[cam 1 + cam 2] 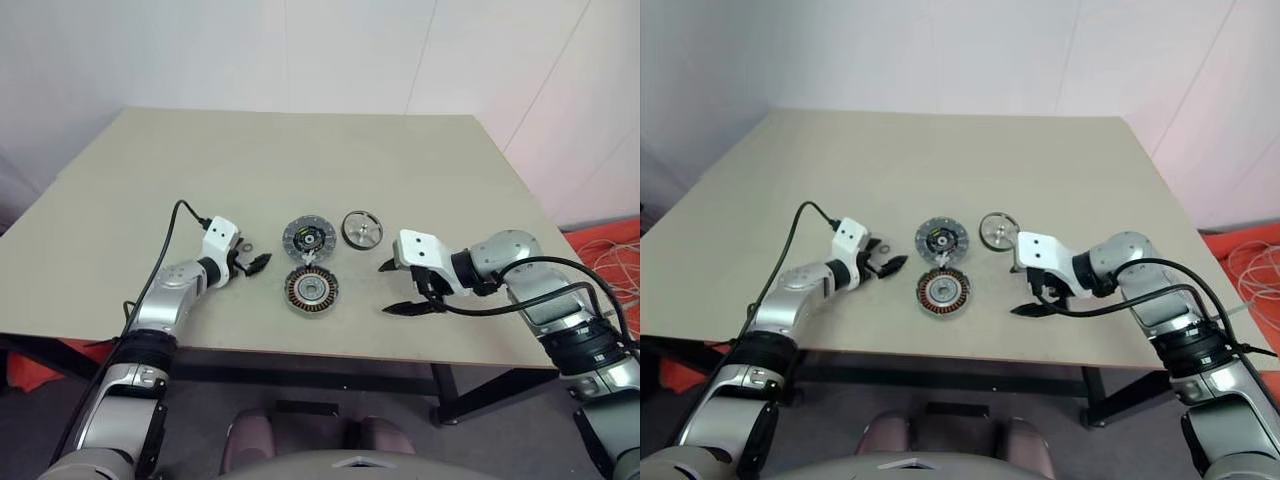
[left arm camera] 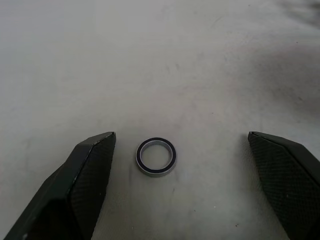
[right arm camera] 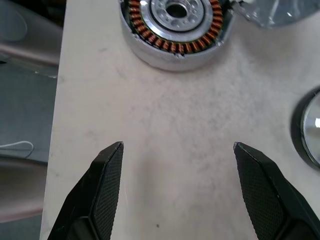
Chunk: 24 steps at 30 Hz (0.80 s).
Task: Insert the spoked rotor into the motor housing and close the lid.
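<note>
The motor housing (image 1: 312,290), a grey shell with copper windings, lies near the table's front edge, also seen in the right wrist view (image 3: 175,30). Just behind it lies the lid (image 1: 308,238), ribbed face up. The spoked rotor (image 1: 362,229), a black ring with silver spokes, lies to the right of the lid. My right gripper (image 1: 390,289) hovers open to the right of the housing, pointing toward it, with bare table between its fingers (image 3: 107,170). My left gripper (image 1: 252,253) is open to the left of the lid, with a small metal ring (image 2: 156,156) lying between its fingers.
The tan table (image 1: 300,160) has wide free room behind the parts. Its front edge runs close below the housing. Cables (image 1: 610,255) lie on the floor at the right.
</note>
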### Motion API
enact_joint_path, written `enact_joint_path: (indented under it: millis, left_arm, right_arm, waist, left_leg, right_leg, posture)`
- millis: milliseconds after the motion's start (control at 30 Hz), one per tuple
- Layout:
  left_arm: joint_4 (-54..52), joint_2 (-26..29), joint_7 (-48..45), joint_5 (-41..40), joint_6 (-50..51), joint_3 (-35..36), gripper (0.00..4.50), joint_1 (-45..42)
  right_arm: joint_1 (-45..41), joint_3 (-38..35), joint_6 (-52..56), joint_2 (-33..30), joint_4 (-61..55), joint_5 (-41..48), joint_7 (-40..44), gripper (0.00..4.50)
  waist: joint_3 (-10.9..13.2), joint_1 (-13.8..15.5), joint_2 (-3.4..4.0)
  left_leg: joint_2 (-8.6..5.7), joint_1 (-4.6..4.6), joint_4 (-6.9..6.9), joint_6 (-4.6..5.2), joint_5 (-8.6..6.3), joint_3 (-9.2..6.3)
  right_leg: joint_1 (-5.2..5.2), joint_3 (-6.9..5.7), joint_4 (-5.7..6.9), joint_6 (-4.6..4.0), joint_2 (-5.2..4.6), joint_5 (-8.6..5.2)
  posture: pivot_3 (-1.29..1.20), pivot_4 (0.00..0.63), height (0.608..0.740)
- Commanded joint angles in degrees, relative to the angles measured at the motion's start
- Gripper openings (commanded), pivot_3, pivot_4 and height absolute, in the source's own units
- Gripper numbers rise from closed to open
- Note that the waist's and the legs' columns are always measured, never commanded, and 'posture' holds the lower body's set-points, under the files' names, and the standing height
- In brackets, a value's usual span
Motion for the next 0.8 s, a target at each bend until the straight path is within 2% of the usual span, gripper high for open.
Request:
enact_joint_path:
  millis: [33,100,133,167,267,400,500,800]
  left_arm:
    - [-1.2,0.8,-0.4,-0.6,2.4,1.0,4.50,0.0]
    - [-1.8,1.0,-0.5,-0.8,3.7,1.0,4.50,0.4]
    - [-2.0,1.0,-0.3,-0.7,4.1,1.1,4.12,0.6]
    - [-2.4,1.1,-0.1,-0.5,4.5,1.1,3.96,0.8]
    - [-3.0,1.2,0.0,-0.3,5.0,1.1,3.08,1.2]
    - [-3.8,1.4,-0.1,-0.4,5.4,1.2,1.62,1.6]
    - [-4.0,1.3,0.0,-0.3,5.5,1.4,0.78,1.8]
    - [-3.8,1.2,-0.1,-0.4,5.4,1.6,0.78,1.4]
  right_arm:
    - [0.0,-2.4,-0.2,-1.2,-1.7,1.6,-0.7,3.96]
    - [0.1,-2.7,-0.2,-1.2,-1.5,2.0,-1.2,3.96]
    - [0.1,-2.9,-0.1,-1.1,-1.3,2.3,-1.4,4.01]
    - [0.1,-3.0,-0.1,-1.1,-1.2,2.6,-1.6,4.01]
    - [0.2,-3.3,-0.4,-1.1,-0.6,2.9,-1.9,4.01]
    - [0.4,-4.4,-0.8,-0.8,0.2,3.7,-2.6,4.01]
    - [0.6,-5.8,-0.5,0.2,0.6,5.7,-3.5,4.01]
    - [2.9,-8.1,-0.1,0.1,0.2,7.4,-6.2,4.01]
  waist:
    - [0.0,-0.1,0.01]
    - [0.0,-0.2,0.05]
    - [0.0,-0.2,0.06]
    - [0.0,-0.2,0.07]
    - [-0.1,-0.1,0.11]
    - [-0.1,0.0,0.13]
    - [-0.1,0.1,0.14]
    - [-0.1,0.1,0.17]
  left_leg:
    - [0.00,0.01,0.00,0.00,0.00,0.00]
    - [0.00,0.01,0.00,0.00,0.00,0.01]
    - [0.00,0.01,0.00,0.00,0.00,0.01]
    - [0.00,0.01,-0.01,0.00,0.00,0.01]
    - [0.00,0.02,0.00,0.01,0.00,0.01]
    - [0.00,0.01,0.00,0.06,-0.04,0.01]
    - [0.00,0.01,0.00,0.08,-0.05,0.01]
    - [-0.01,0.01,0.00,0.07,-0.05,0.01]
  right_leg:
    - [0.03,0.00,0.00,0.00,0.01,0.00]
    - [0.06,0.00,0.00,0.02,0.02,-0.01]
    - [0.07,0.00,0.00,0.03,0.02,-0.02]
    - [0.06,0.00,0.00,0.03,0.02,-0.02]
    - [0.06,0.00,-0.01,0.02,0.00,-0.01]
    - [0.05,0.00,-0.06,0.02,-0.02,-0.01]
    - [0.05,0.00,-0.08,0.02,-0.03,-0.01]
    - [0.06,0.00,-0.08,0.03,-0.02,-0.02]
  posture:
    - [0.00,0.000,0.740]
    - [0.00,0.000,0.740]
    - [0.00,0.000,0.740]
    - [0.00,0.000,0.740]
    - [0.00,0.000,0.740]
    - [0.00,0.000,0.740]
    - [0.00,0.000,0.740]
    - [0.00,0.000,0.740]
